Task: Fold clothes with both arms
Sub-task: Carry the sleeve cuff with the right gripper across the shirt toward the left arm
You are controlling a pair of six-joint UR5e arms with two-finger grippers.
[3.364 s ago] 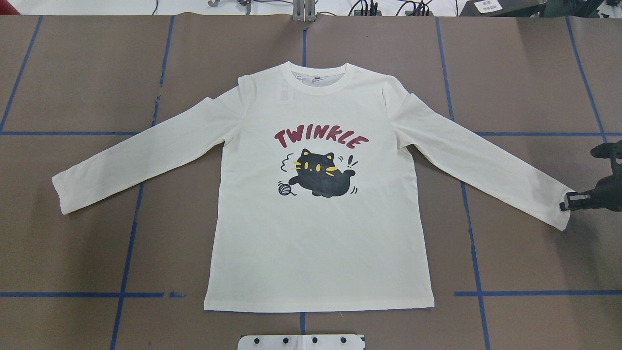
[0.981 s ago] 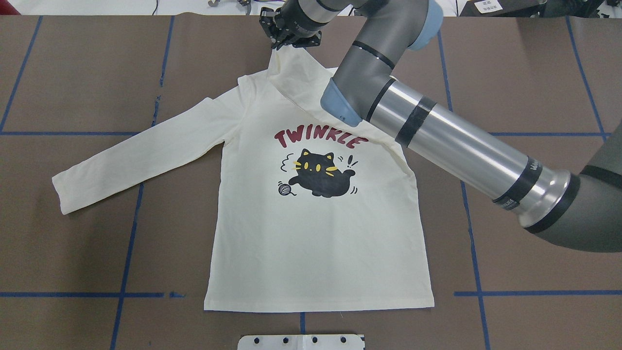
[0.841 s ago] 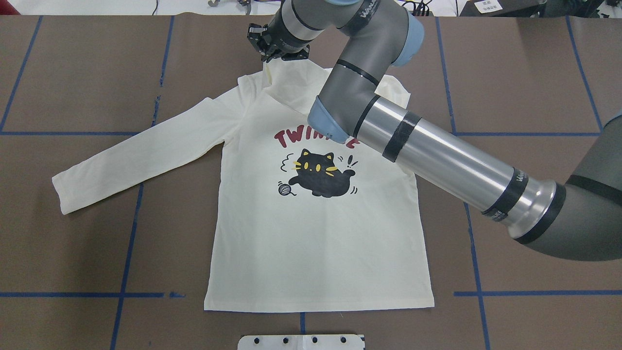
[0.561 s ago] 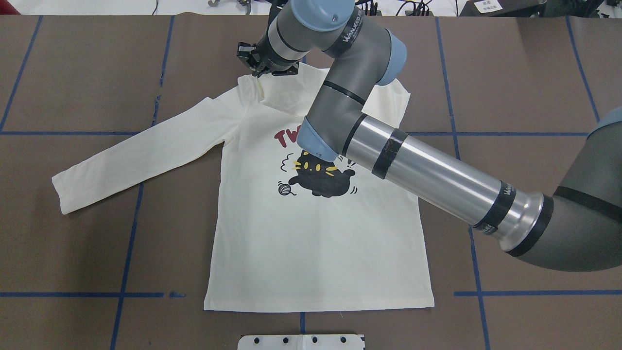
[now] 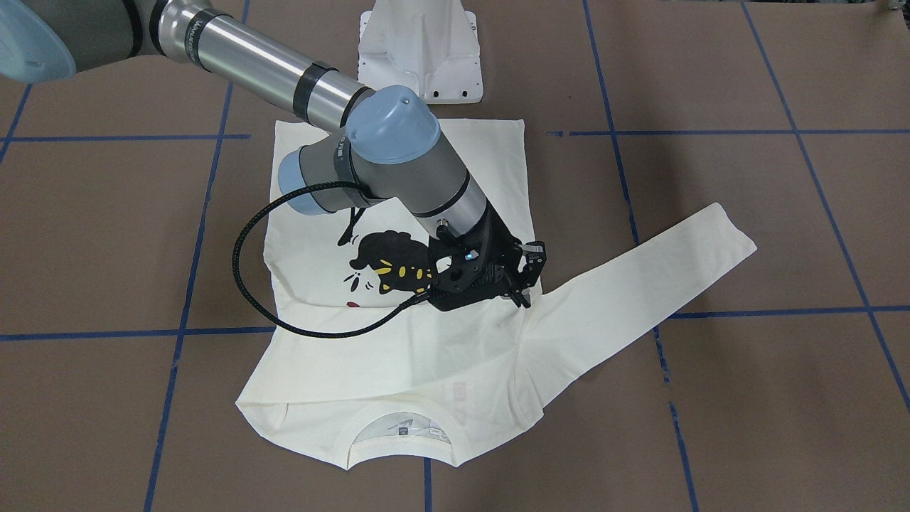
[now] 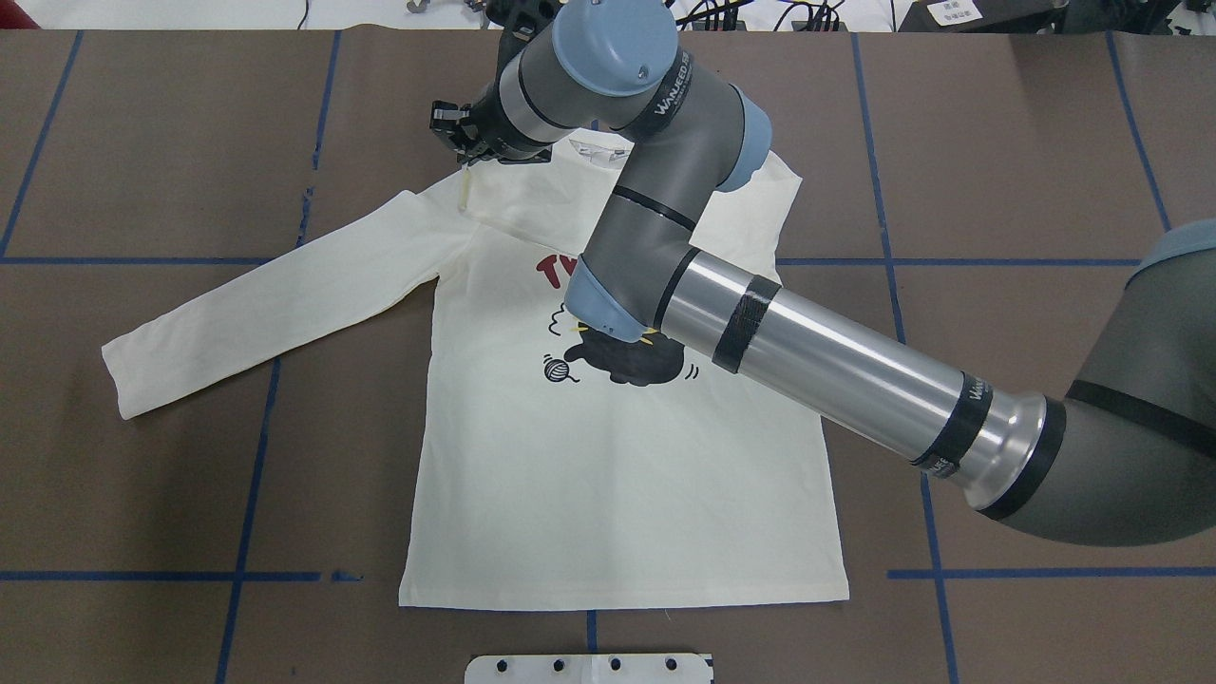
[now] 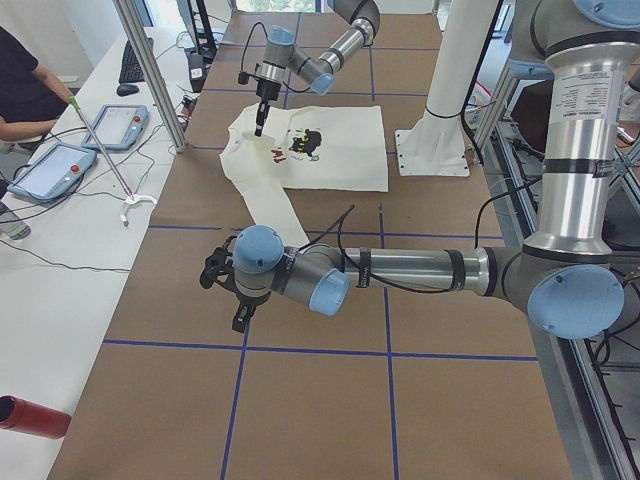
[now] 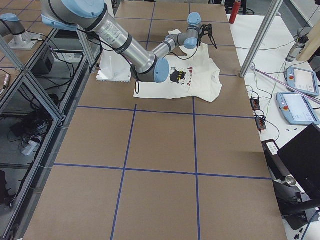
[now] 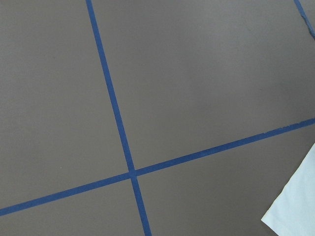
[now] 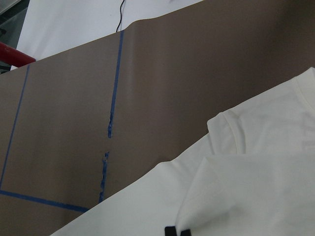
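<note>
Black jaws, right: the right gripper (image 6: 464, 157) is pinching the cuff (image 6: 463, 190) of the right sleeve (image 6: 518, 199). Its jaws are clenching the cloth, as far as the overhead and front views show.
Cuff place: in the overhead view it is hanging at about 11 o'clock of the shirt (image 6: 617, 494), just over the left shoulder.
Right sleeve: it is lying doubled across the upper chest, running from the shoulder at 1 o'clock over to 11 o'clock, below the collar (image 5: 402, 427).
Print: the black cat print (image 5: 387, 267) is showing face up. The dark-red lettering (image 6: 549, 271) is mostly hiding under the sleeve and the right arm (image 6: 836, 366).
Shirt body: cream-white cloth is lying flat and smooth, with the hem (image 6: 622, 600) straight at 6 o'clock.
Left sleeve: the left sleeve (image 6: 275, 294) is stretching out flat toward 8 o'clock, not yet folded.
Left gripper: the left gripper (image 7: 242, 318) is hanging over the brown table (image 6: 142, 494) near the left sleeve's end, apart from the cloth. I cannot tell whether its jaws are parted.
Progress: early, by my judgement. One sleeve is crossing the chest but is not yet released. The other sleeve and the body folds are waiting.
Table: blue tape lines (image 6: 249, 475) are crossing the brown cover around the shirt.
</note>
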